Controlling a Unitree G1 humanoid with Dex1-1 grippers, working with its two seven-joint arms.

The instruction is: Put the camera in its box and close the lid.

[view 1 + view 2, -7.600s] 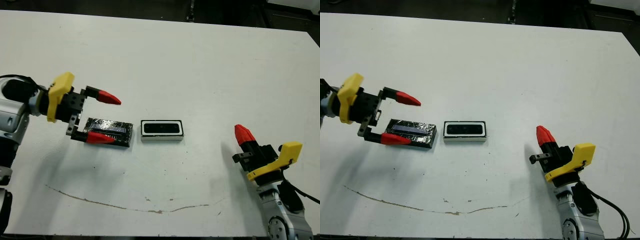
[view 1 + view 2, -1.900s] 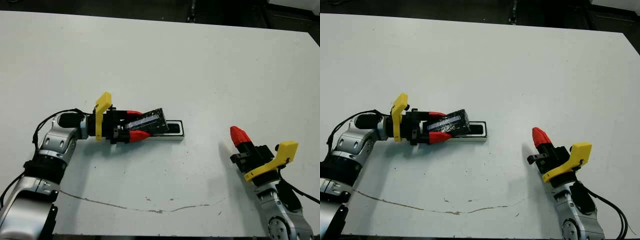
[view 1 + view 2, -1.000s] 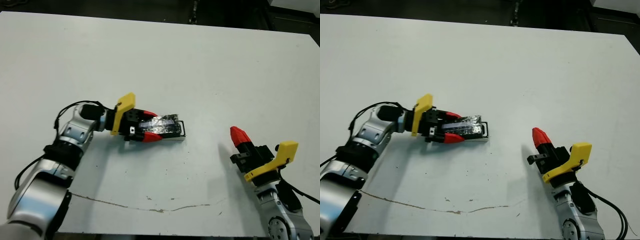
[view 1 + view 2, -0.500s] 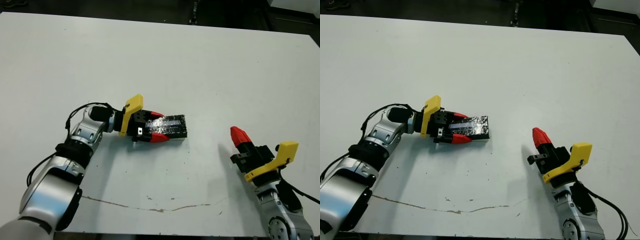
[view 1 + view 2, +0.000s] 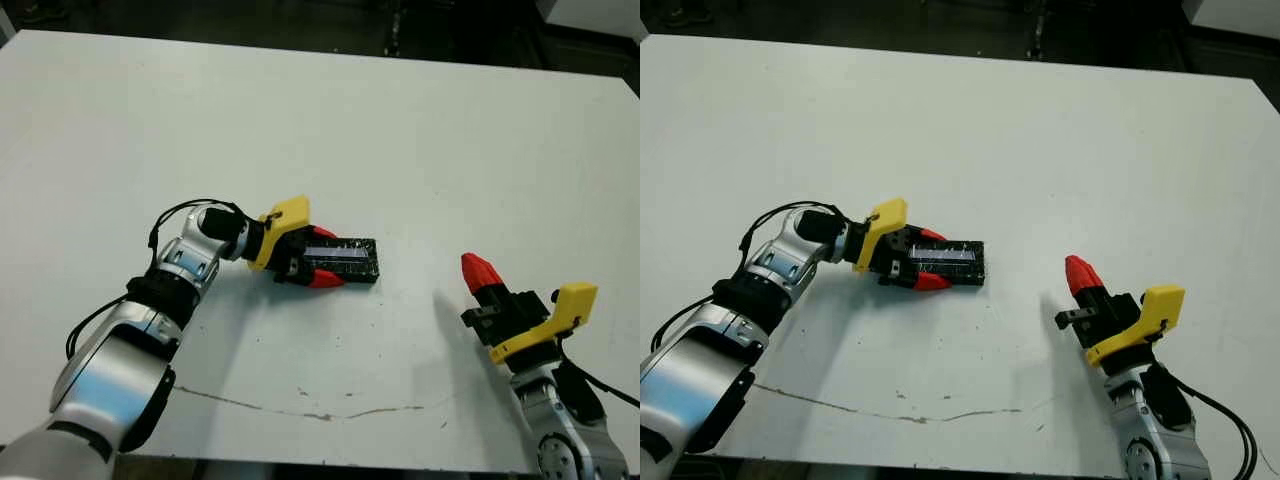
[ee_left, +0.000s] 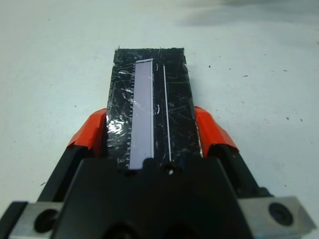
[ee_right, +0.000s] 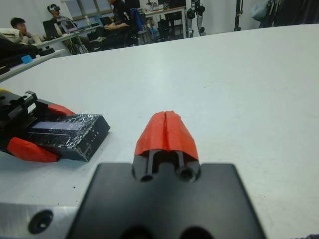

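Black lid (image 5: 345,260) between left fingers (image 6: 89,134)

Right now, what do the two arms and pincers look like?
Both arms are silver-grey metal with black joints and loose black cables. Each pincer, left and right, has a black body, a yellow bracket and two red-tipped fingers.

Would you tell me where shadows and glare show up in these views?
Left eye view: soft grey shadows lie on the table beside both arms. Left wrist view: the lid glints with bright scratch-like reflections. Right wrist view: the people beyond the table look blurred.
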